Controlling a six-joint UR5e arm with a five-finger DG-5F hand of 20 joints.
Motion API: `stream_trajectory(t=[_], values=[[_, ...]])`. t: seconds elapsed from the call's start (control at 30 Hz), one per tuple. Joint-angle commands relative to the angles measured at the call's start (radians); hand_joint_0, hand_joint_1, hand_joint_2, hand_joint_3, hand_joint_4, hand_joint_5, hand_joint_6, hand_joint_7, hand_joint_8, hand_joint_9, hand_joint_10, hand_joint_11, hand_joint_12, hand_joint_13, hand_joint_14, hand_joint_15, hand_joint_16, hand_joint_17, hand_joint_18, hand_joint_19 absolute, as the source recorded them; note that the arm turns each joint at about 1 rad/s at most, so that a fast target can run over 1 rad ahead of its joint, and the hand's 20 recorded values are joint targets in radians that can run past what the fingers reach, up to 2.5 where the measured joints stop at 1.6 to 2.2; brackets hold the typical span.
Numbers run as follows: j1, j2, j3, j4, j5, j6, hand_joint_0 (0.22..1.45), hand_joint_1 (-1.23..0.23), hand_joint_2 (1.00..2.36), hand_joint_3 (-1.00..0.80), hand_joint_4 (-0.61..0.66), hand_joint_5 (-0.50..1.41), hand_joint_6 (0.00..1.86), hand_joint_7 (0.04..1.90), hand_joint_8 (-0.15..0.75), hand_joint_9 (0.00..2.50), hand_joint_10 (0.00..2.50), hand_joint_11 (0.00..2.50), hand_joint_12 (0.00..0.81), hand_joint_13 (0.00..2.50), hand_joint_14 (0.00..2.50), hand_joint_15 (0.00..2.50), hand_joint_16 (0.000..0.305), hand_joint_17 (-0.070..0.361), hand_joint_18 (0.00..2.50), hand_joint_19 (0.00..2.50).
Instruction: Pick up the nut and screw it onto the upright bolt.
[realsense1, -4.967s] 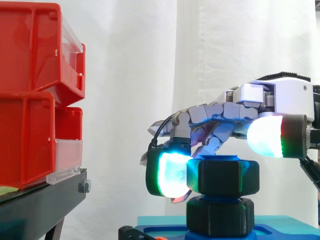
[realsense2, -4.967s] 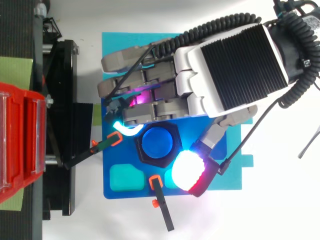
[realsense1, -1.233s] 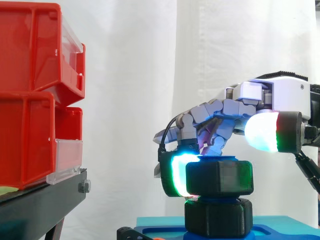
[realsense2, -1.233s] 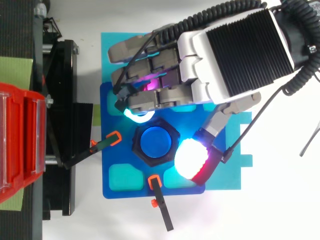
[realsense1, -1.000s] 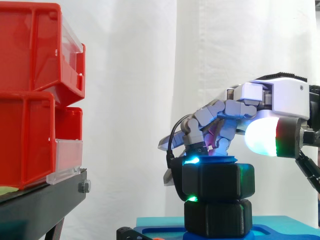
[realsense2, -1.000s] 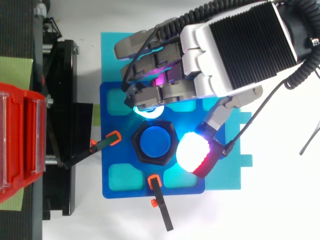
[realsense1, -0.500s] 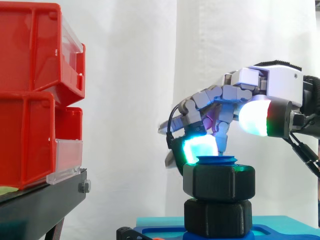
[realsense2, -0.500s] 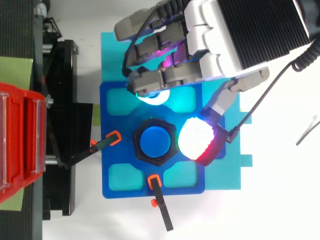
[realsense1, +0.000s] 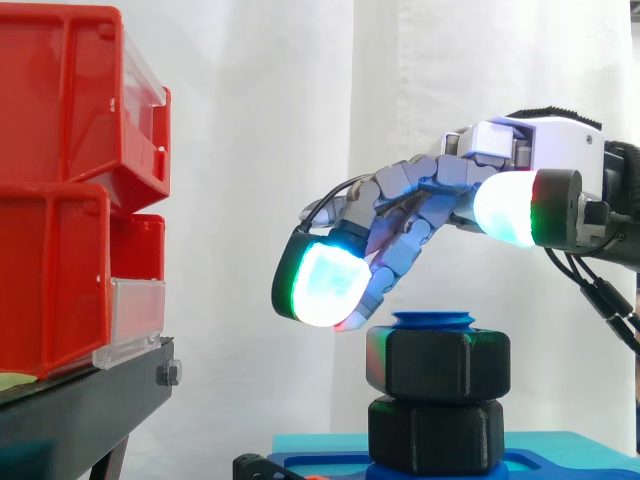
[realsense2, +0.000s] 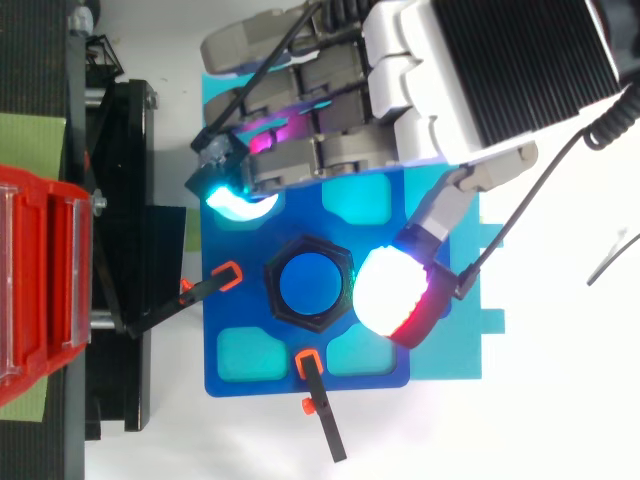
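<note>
A black hexagonal nut (realsense1: 438, 362) sits on the upright blue bolt, whose top (realsense1: 434, 320) shows just above it. The same nut (realsense2: 275, 284) rings the bolt's blue top (realsense2: 309, 284) in the top view. A second black hex piece (realsense1: 436, 435) sits below on the blue fixture plate (realsense2: 258, 382). My hand (realsense1: 540, 150) hovers above and behind the nut, apart from it. Its fingers (realsense1: 325, 282) stretch out to the left, and the thumb pad (realsense2: 392, 293) hangs beside the nut's right edge. The hand (realsense2: 490, 70) is open and holds nothing.
Stacked red bins (realsense1: 70, 190) stand on a black stand (realsense1: 80, 410) at the left. Two black clamps with orange tips (realsense2: 225, 277) (realsense2: 310, 365) lie by the nut on the plate. A teal mat (realsense2: 470, 350) lies under the plate.
The fingers were curled against the nut's side; they have let go, risen and stretched out left. The nut sits slightly lower on the bolt than five seconds ago.
</note>
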Motion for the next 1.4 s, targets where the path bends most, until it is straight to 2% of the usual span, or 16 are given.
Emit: stream_trajectory(t=[0.0,0.07,0.23,0.4,0.47,0.7,0.8,1.07,1.2,1.37], values=[[0.016,-0.005,-0.003,0.001,0.024,-0.001,0.52,-0.07,1.00,-0.50,0.22,-0.10,0.50,0.67,0.211,0.82,0.00,0.00,0.250,0.49,0.00,0.00,0.026,0.059,0.18,0.00],[0.030,-0.005,-0.004,-0.010,0.045,-0.001,0.52,-0.06,1.00,-0.50,0.21,-0.11,0.50,0.66,0.205,0.73,0.00,0.00,0.259,0.42,0.00,0.00,0.028,0.062,0.10,0.00],[0.057,-0.003,-0.042,-0.006,0.081,0.001,0.52,-0.04,1.00,-0.50,0.20,-0.12,0.50,0.64,0.198,0.61,0.00,0.00,0.278,0.30,0.00,0.00,0.030,0.069,0.00,0.00],[0.068,-0.005,-0.046,0.001,0.084,0.002,0.51,-0.01,1.00,-0.50,0.20,-0.12,0.50,0.64,0.199,0.54,0.00,0.00,0.290,0.25,0.00,0.00,0.032,0.073,0.00,0.00],[0.070,-0.005,-0.047,-0.001,0.084,0.002,0.51,-0.01,1.00,-0.50,0.20,-0.12,0.50,0.67,0.202,0.54,0.00,0.00,0.293,0.25,0.00,0.00,0.032,0.073,0.00,0.00],[0.071,-0.005,-0.047,0.001,0.082,0.002,0.52,-0.02,1.00,-0.50,0.24,-0.06,0.50,1.11,0.226,0.56,0.00,0.00,0.297,0.27,0.00,0.00,0.033,0.074,0.00,0.00],[0.071,-0.005,-0.047,-0.002,0.081,0.002,0.52,-0.03,1.00,-0.50,0.21,-0.06,0.50,1.21,0.231,0.57,0.00,0.00,0.296,0.28,0.00,0.00,0.032,0.073,0.00,0.00],[0.063,-0.005,-0.047,-0.009,0.056,-0.001,0.53,-0.05,1.00,-0.50,0.19,-0.04,0.50,1.39,0.240,0.60,0.00,0.00,0.291,0.33,0.00,0.00,0.031,0.069,0.00,0.00],[0.060,-0.005,-0.047,-0.007,0.055,-0.001,0.53,-0.07,1.00,-0.50,0.18,-0.02,0.50,1.48,0.250,0.66,0.00,0.00,0.281,0.37,0.00,0.00,0.029,0.065,0.00,0.00],[0.054,-0.005,-0.047,-0.006,0.048,-0.001,0.54,-0.09,1.00,-0.50,0.17,-0.01,0.51,1.52,0.258,0.73,0.00,0.00,0.275,0.43,0.00,0.00,0.027,0.061,0.06,0.00]])
